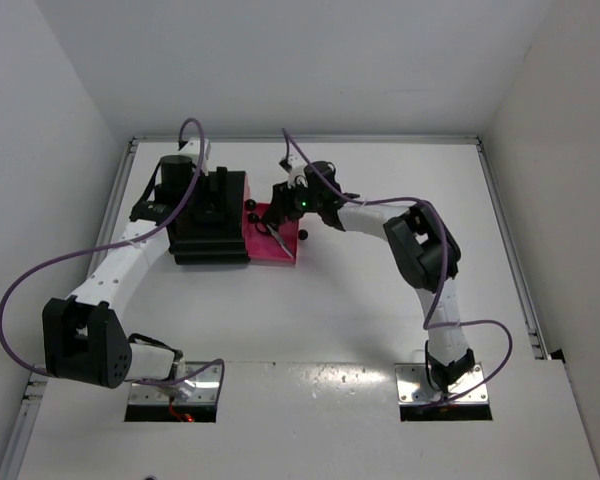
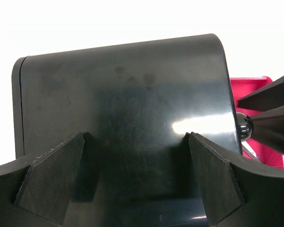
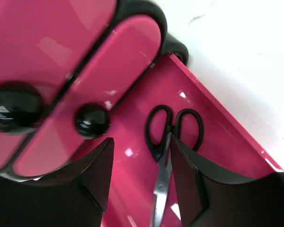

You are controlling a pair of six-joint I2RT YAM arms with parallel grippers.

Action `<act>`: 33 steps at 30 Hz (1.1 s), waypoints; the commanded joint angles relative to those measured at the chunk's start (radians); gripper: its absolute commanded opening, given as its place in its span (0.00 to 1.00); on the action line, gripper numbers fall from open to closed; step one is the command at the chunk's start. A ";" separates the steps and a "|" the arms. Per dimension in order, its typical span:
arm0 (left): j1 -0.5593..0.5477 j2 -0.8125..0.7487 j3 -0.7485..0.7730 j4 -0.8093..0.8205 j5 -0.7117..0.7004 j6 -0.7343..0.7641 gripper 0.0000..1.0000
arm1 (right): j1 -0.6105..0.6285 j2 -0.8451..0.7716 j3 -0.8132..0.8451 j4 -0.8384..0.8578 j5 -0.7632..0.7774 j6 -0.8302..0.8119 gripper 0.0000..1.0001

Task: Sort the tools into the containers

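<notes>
Standing apart, the right pincer (image 3: 141,142) hangs over one pair of black-handled scissors (image 3: 160,182), which lies flat in the one pulled-out pink drawer (image 3: 217,142). Beyond it, two shut drawers (image 3: 128,52) each carry one round black knob (image 3: 92,120). The left pincer (image 2: 136,135), also wide apart, is over the one black cabinet (image 2: 123,85).

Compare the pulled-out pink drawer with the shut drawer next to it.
The pulled-out drawer juts from the black cabinet with its floor exposed; the shut drawer sits flush, only its front showing. The pulled-out drawer holds black-handled scissors; what the shut drawer holds is hidden. Both are glossy pink.
</notes>
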 commanded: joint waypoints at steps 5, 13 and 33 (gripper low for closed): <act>0.015 0.000 0.012 -0.055 -0.016 0.022 1.00 | -0.146 -0.249 -0.076 0.030 -0.142 0.170 0.51; 0.015 -0.009 0.002 -0.055 0.005 0.022 1.00 | -0.312 -0.260 -0.205 0.003 -0.414 0.389 0.51; 0.015 -0.019 -0.007 -0.055 -0.004 0.032 1.00 | -0.312 -0.073 -0.397 0.237 -0.502 0.596 0.54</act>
